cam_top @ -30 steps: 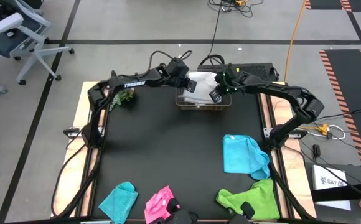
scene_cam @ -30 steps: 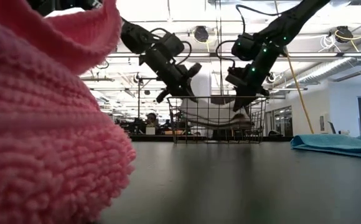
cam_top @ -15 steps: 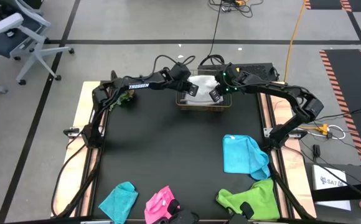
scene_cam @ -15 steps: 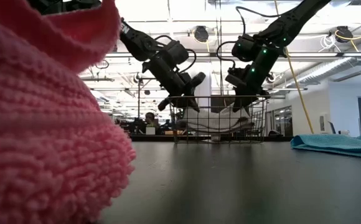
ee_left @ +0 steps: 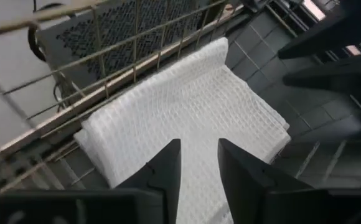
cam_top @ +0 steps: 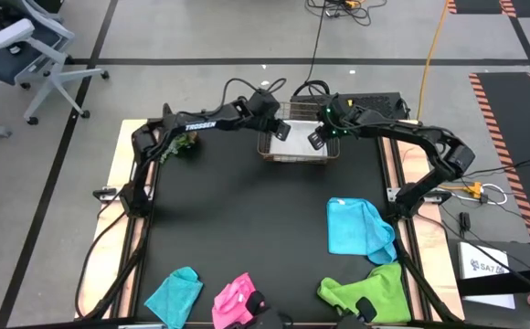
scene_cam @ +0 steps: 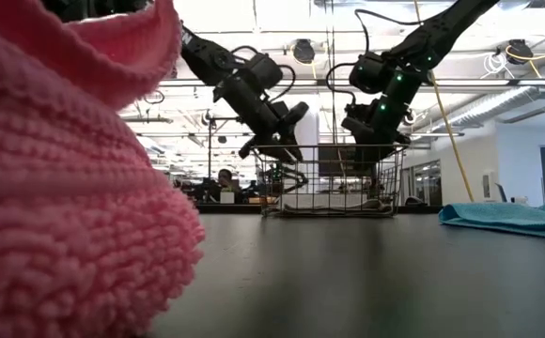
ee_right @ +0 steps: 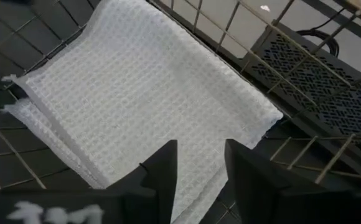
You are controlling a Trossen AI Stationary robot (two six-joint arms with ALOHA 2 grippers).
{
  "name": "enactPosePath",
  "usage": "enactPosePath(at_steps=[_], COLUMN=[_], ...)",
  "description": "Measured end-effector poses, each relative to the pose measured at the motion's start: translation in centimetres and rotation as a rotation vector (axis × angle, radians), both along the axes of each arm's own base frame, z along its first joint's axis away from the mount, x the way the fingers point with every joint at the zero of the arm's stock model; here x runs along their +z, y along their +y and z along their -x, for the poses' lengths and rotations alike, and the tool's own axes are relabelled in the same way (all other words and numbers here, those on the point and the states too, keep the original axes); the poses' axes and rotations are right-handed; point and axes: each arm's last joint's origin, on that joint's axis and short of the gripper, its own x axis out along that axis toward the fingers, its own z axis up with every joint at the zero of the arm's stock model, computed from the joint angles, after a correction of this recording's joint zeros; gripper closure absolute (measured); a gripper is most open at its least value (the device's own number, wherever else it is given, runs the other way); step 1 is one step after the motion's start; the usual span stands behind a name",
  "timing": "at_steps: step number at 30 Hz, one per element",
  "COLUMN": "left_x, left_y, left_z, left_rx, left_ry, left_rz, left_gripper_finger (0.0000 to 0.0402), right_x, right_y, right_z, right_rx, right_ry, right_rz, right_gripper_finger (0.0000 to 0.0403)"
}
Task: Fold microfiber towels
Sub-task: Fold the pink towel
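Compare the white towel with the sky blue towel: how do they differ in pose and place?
The white towel lies folded flat in layers inside the wire basket at the table's far edge; the sky blue towel lies loosely rumpled on the bare table, nearer the right side. Both grippers, left and right, hang open over the white one; neither is near the blue one.

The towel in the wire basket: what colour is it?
White towel, waffle-textured; clearest in the left wrist view.

Robotics lab, taped floor (cam_top: 201,62), office chair (cam_top: 27,46)
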Motion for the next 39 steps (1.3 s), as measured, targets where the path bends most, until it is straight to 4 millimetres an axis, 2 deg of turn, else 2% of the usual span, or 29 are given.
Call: enactPosePath(at_steps=[4, 7, 10, 14, 17, 22, 28, 32, 39], left_x=[2.5, 5.4, 8.9, 13.1, 15.0, 15.6, 14.6, 13.3, 10.1], left_y=[-0.6, -2.0, -4.5, -9.1, -12.8, -18.2, -23.6, -26.8, -31.4], left_z=[0.7, 1.4, 2.4, 4.4, 6.3, 9.7, 12.6, 13.7, 15.0], left_rx=[-0.012, -0.060, -0.113, -0.167, -0.171, -0.073, 0.058, 0.149, 0.168], left_ry=[-0.035, -0.068, -0.082, -0.016, 0.082, 0.280, 0.450, 0.511, 0.588], left_rz=[-0.022, -0.044, -0.117, -0.245, -0.313, -0.245, -0.055, 0.027, 0.132], left_gripper_finger=[0.0289, 0.0289, 0.0289, 0.0289, 0.0289, 0.0289, 0.0289, 0.0289, 0.0289], right_x=[1.3, 3.1, 5.3, 8.4, 10.2, 11.9, 12.2, 11.8, 11.2], right_y=[0.4, 1.4, 2.9, 5.5, 7.4, 9.9, 10.7, 10.5, 10.2], right_z=[0.2, 0.5, 1.0, 1.9, 2.5, 3.1, 3.1, 2.7, 2.1], right_rx=[0.011, 0.065, 0.118, 0.175, 0.227, 0.300, 0.319, 0.319, 0.316], right_ry=[-0.054, -0.136, -0.215, -0.325, -0.414, -0.483, -0.502, -0.488, -0.462], right_rz=[0.010, 0.013, 0.041, 0.069, 0.069, 0.093, 0.086, 0.074, 0.054], right_gripper_finger=[0.0268, 0.0267, 0.0272, 0.0280, 0.0282, 0.0282, 0.0282, 0.0282, 0.0282])
